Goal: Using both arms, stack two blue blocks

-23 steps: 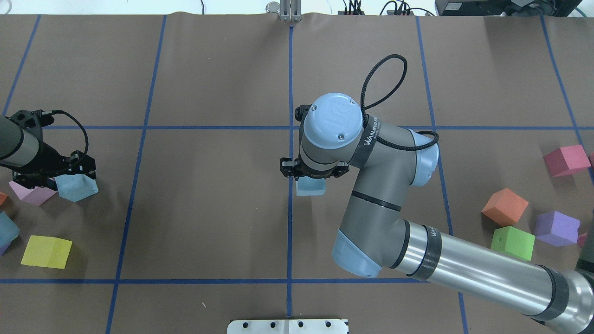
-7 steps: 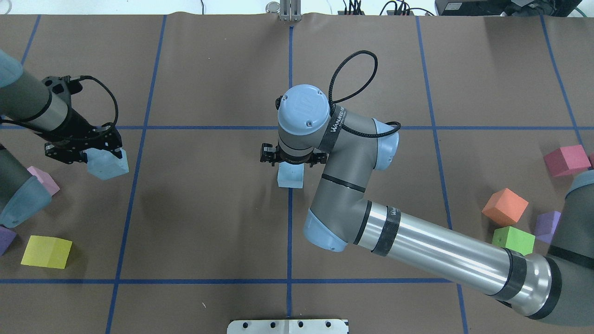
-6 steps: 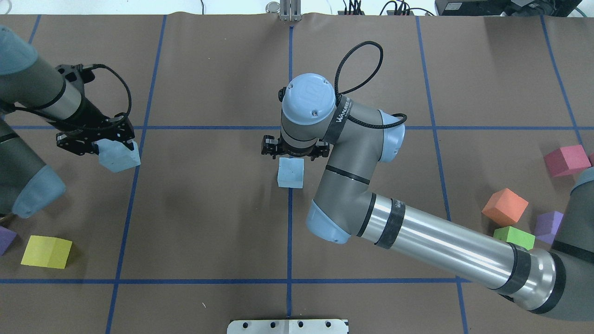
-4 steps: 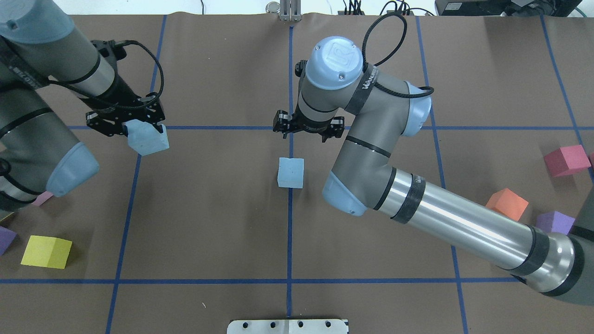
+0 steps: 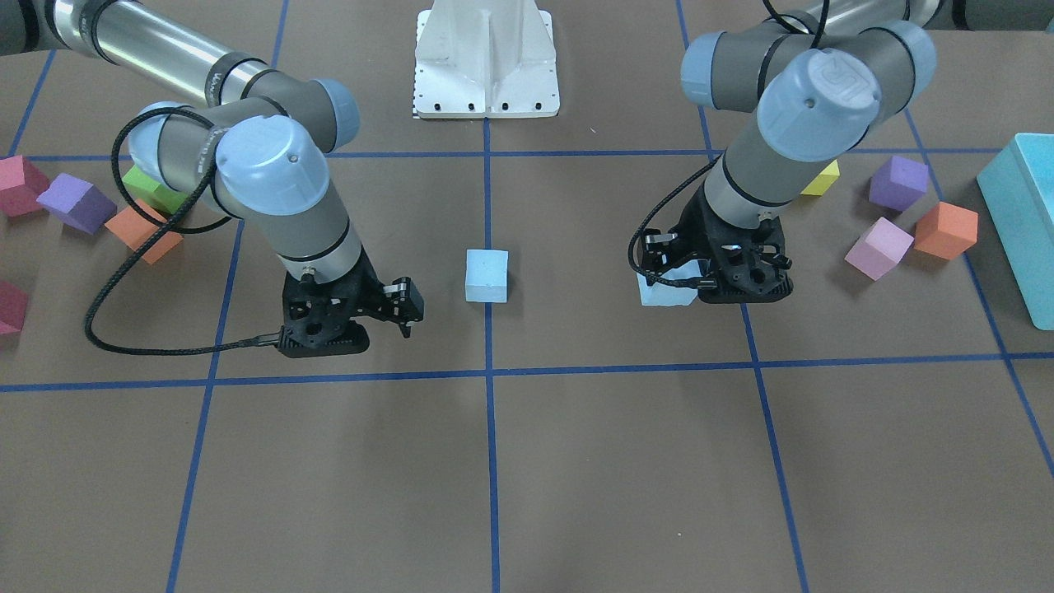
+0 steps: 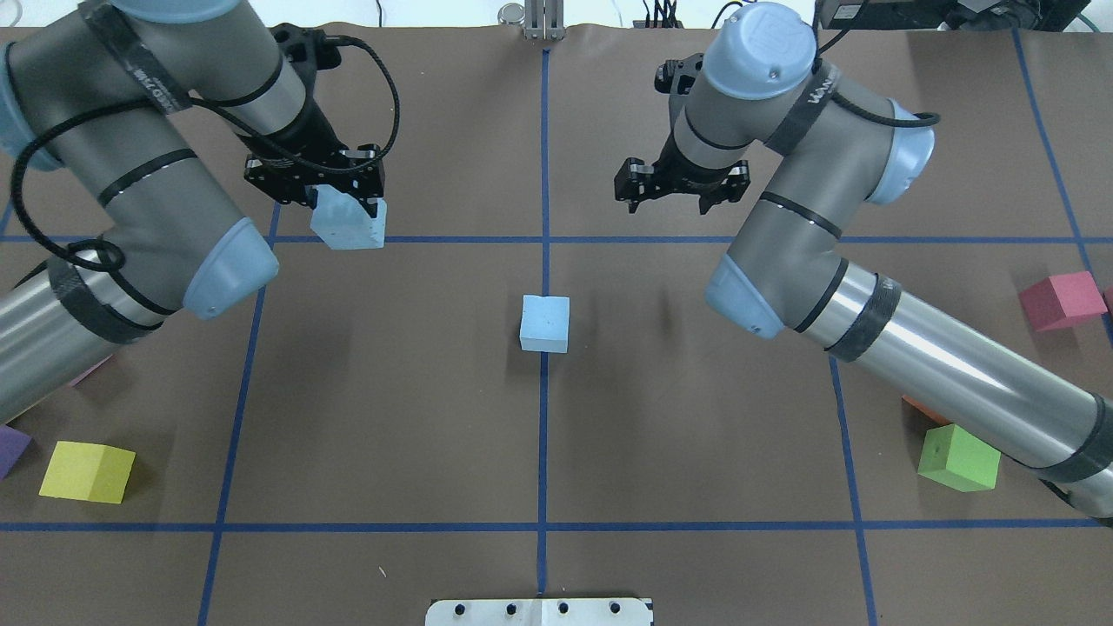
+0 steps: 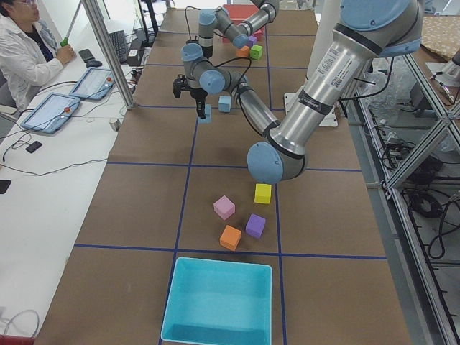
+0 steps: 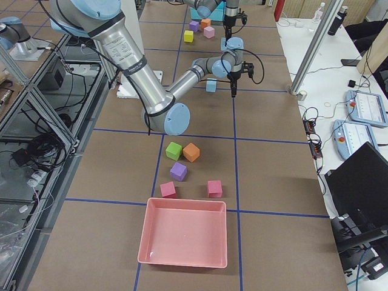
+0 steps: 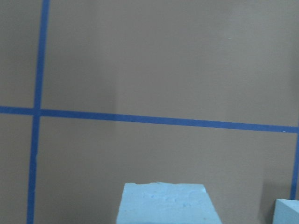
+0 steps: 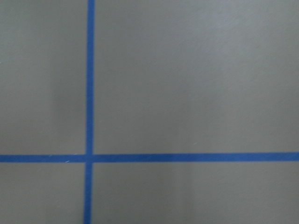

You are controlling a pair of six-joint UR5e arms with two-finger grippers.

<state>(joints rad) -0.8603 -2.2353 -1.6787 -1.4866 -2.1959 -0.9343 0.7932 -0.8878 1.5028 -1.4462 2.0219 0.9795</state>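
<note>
Blue block is pinched in the left gripper, over the far tape line. The second blue block rests mid-table, well apart from both grippers. The right gripper hangs with its jaws spread, holding nothing.

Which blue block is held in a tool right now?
The left block, clamped in the left tool. The centre block sits free; the right tool is open and empty.
</note>
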